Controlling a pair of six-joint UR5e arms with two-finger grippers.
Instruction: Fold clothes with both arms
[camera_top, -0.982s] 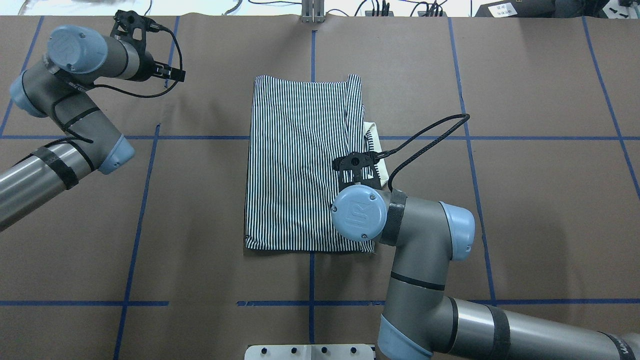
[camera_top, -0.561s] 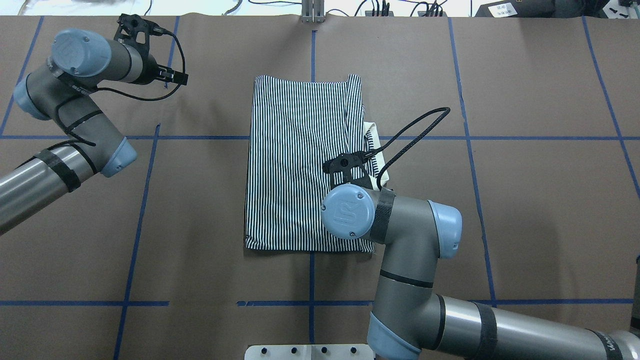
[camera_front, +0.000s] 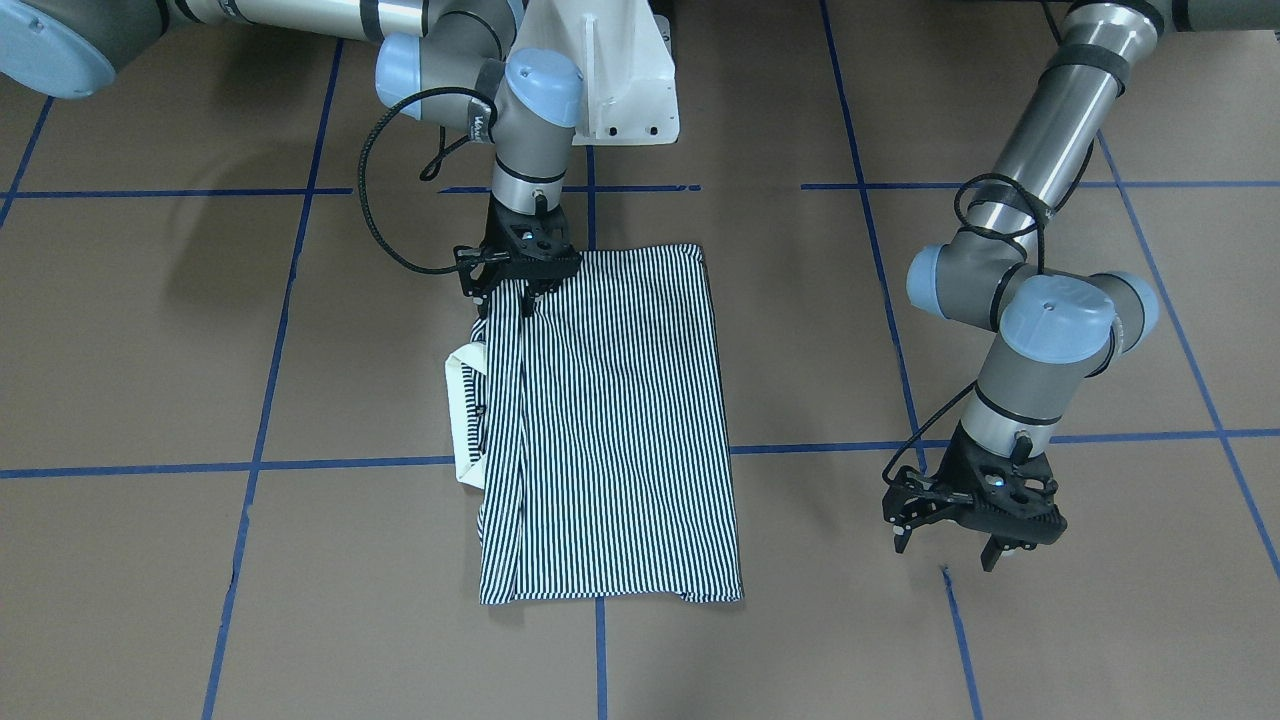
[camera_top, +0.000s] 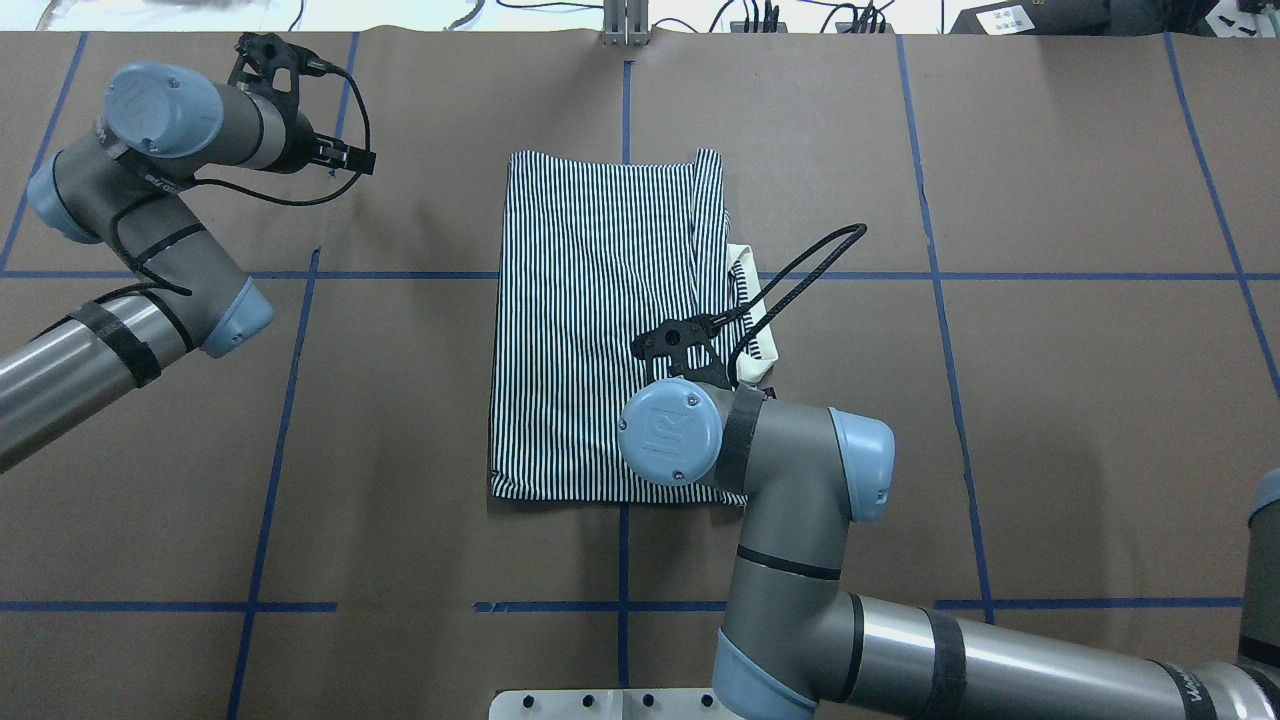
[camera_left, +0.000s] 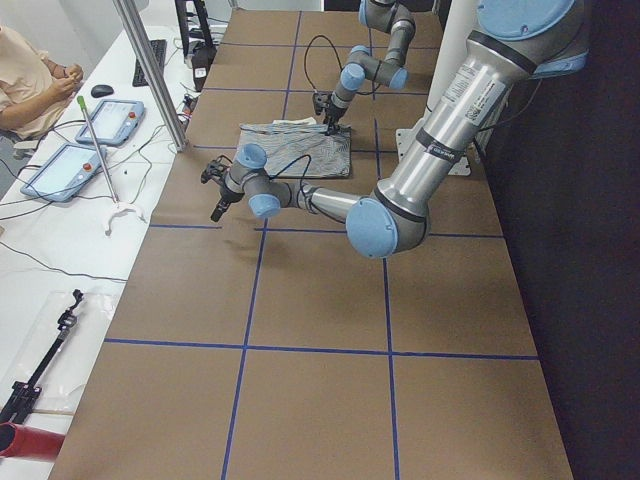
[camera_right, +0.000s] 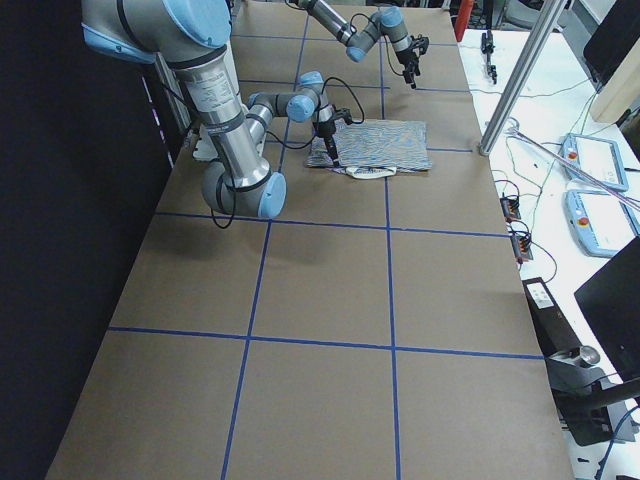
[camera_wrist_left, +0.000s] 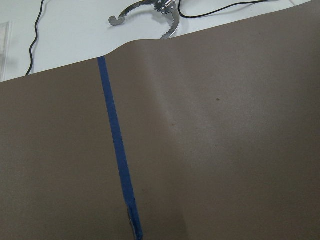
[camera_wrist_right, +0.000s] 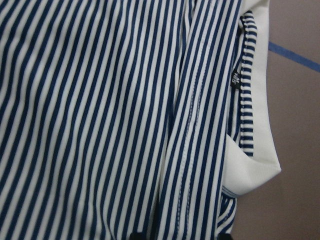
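Striped polo shirt folded flat on tabletop, one corner directly beneath right claw, jaws partly open over cloth; well apart from left claw, spread wide, empty.

I see the polo shirt lying mid-worktop, its collar jutting out on the robot's right; right claw above the shirt's near right edge, left claw well apart, far left
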